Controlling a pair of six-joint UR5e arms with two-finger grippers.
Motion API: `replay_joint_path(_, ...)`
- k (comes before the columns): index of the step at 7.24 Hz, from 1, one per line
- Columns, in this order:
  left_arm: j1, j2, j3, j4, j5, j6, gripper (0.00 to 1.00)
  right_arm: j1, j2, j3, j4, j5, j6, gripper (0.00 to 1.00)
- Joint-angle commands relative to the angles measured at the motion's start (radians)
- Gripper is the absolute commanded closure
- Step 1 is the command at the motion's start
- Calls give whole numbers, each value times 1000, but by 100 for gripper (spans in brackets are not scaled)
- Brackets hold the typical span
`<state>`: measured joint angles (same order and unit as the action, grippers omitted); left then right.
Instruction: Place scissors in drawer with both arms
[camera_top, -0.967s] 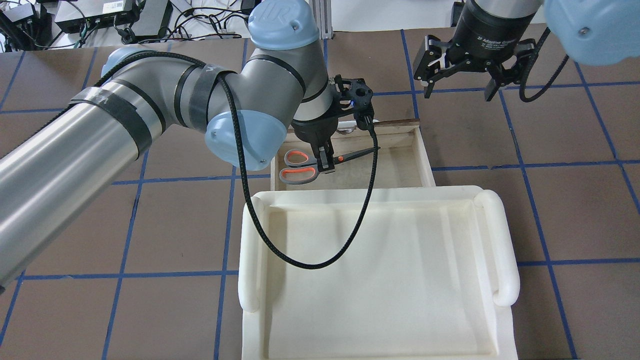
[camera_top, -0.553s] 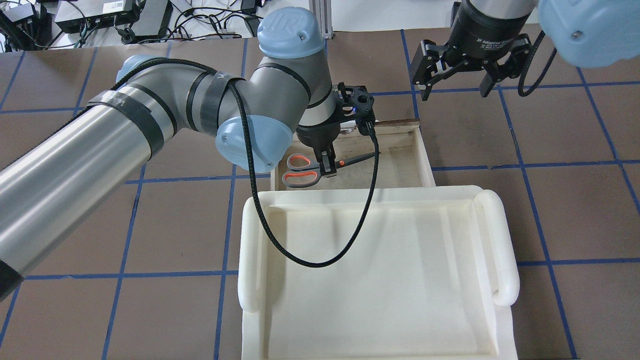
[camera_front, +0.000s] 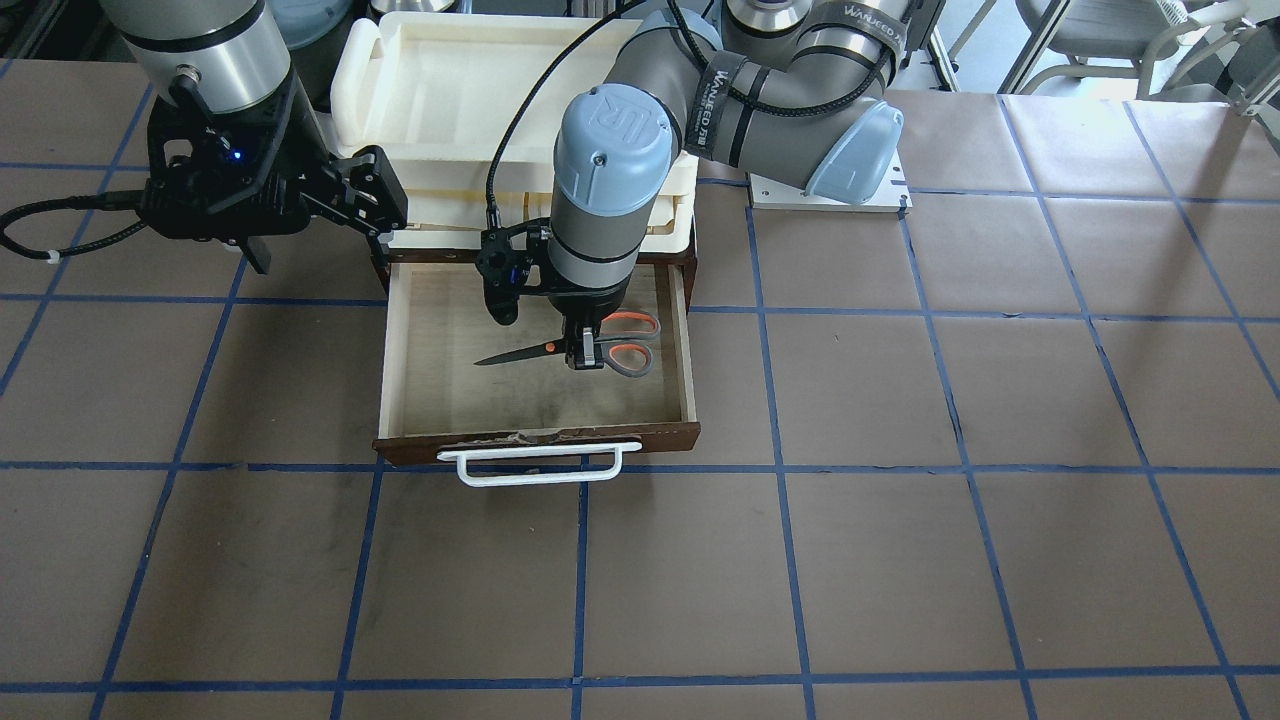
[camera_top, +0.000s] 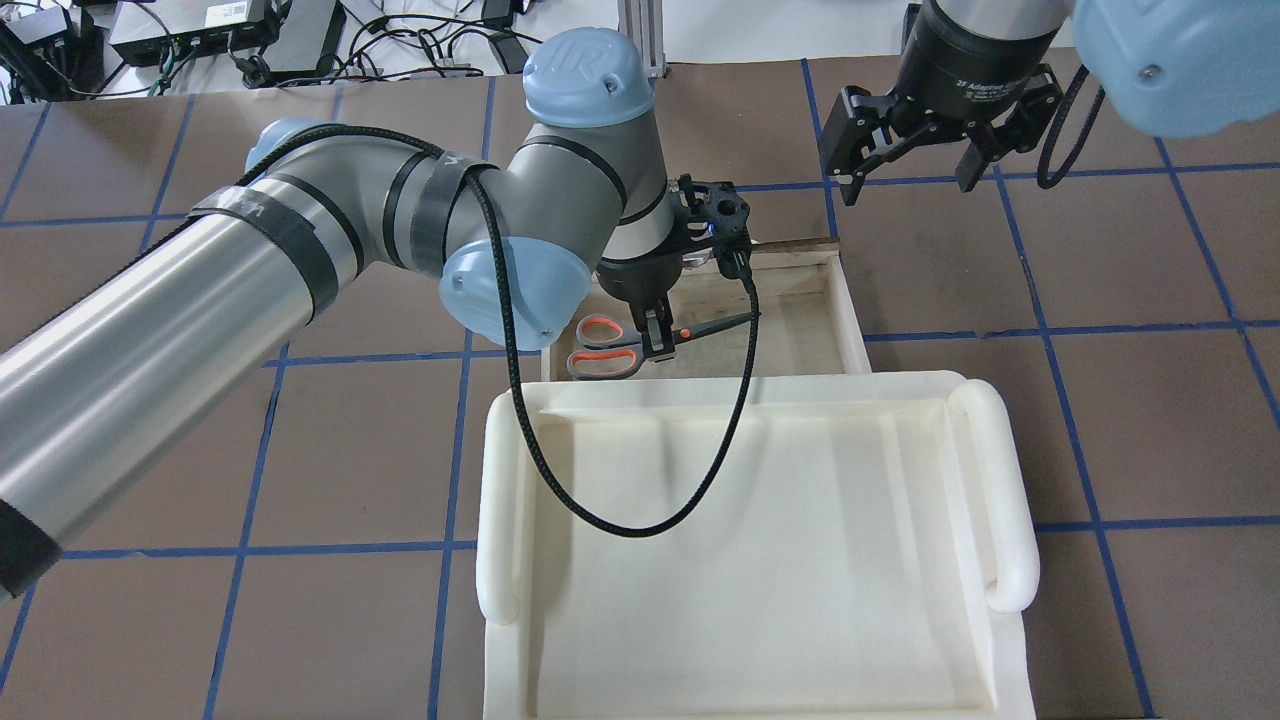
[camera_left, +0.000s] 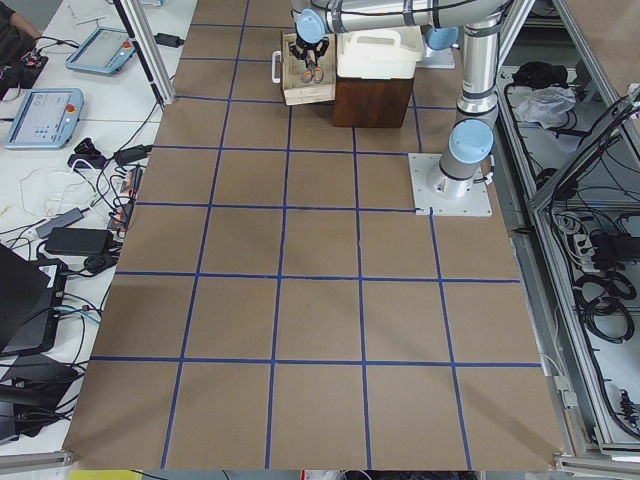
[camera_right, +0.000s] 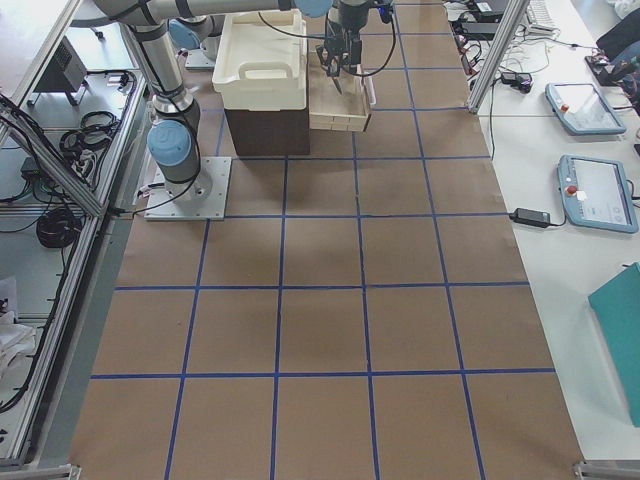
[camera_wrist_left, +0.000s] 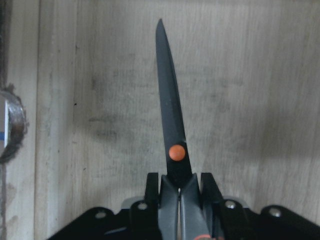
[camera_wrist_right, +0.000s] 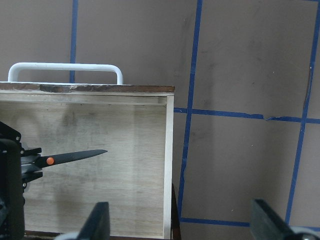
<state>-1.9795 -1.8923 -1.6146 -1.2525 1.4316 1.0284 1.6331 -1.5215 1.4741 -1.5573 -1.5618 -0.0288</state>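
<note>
The scissors, grey handles lined orange-red, are held level inside the open drawer, blades pointing across it. My left gripper is shut on them just behind the orange pivot. In the overhead view the scissors sit by the drawer's left wall, with the left gripper on them. The left wrist view shows the blades just over the pale drawer floor. My right gripper is open and empty, beyond the drawer's right side wall. The right wrist view shows the blade in the drawer.
A cream foam tray sits on top of the cabinet, right behind the drawer opening. The white bar handle sticks out at the drawer's front. A black cable from my left wrist hangs over the tray.
My left gripper has come down a little with the scissors still in it. My right gripper has turned slightly in place.
</note>
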Motion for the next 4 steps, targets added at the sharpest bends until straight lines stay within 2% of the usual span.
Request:
replay_joint_path(1, -4, -7, -2, 4, 3, 1, 100, 1, 0, 0, -3, 0, 1, 0)
replay_joint_path(3, -5, -19, -2, 15, 1, -5, 100, -1, 0, 0, -9, -1, 1, 0)
replay_joint_path(4, -7, -30, -2, 16, 1, -7, 88, 1, 0, 0, -10, -1, 3, 0)
